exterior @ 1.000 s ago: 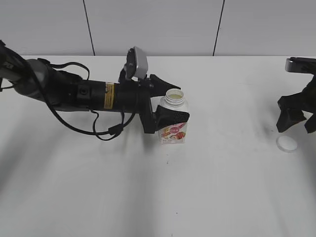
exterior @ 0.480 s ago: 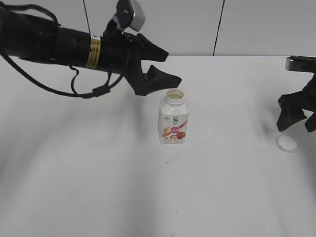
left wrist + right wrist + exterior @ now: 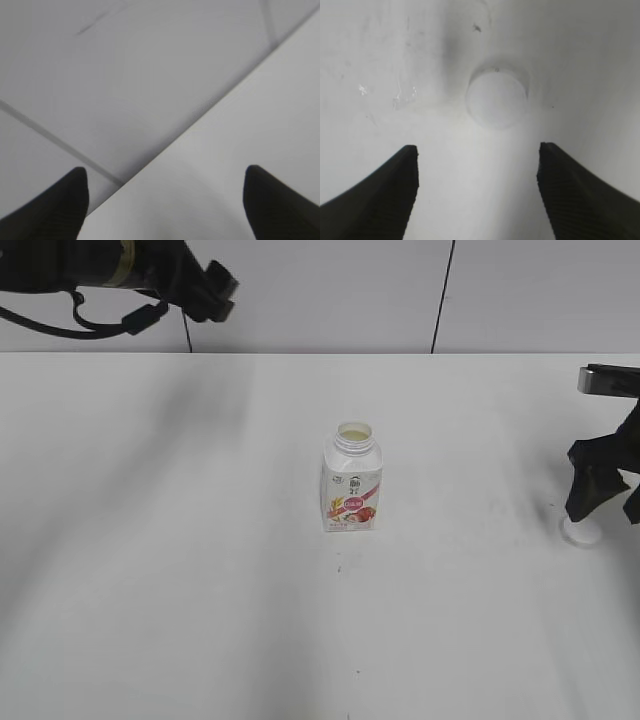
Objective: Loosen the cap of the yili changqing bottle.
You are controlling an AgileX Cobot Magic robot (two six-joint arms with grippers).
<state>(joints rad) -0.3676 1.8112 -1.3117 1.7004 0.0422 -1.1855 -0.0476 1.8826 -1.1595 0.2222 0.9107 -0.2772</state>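
Observation:
The yili changqing bottle (image 3: 352, 485) stands upright in the middle of the white table, its neck open with no cap on it. The white cap (image 3: 496, 99) lies flat on the table at the right; in the exterior view (image 3: 577, 533) my right gripper hides only a small part of it. My right gripper (image 3: 605, 495) is open and empty, just above the cap, which lies ahead of its fingertips (image 3: 477, 152). My left gripper (image 3: 215, 292) is raised at the top left, far from the bottle. It is open and empty (image 3: 165, 175), facing the wall and the table's back edge.
The white table (image 3: 200, 590) ends at a grey panelled wall (image 3: 320, 290) behind. Faint scuff marks (image 3: 385, 92) show on the table near the cap.
My left gripper has let go of the bottle, lifted and swung up to the far top left. The bottle has stayed upright. My right gripper has shifted slightly over the cap.

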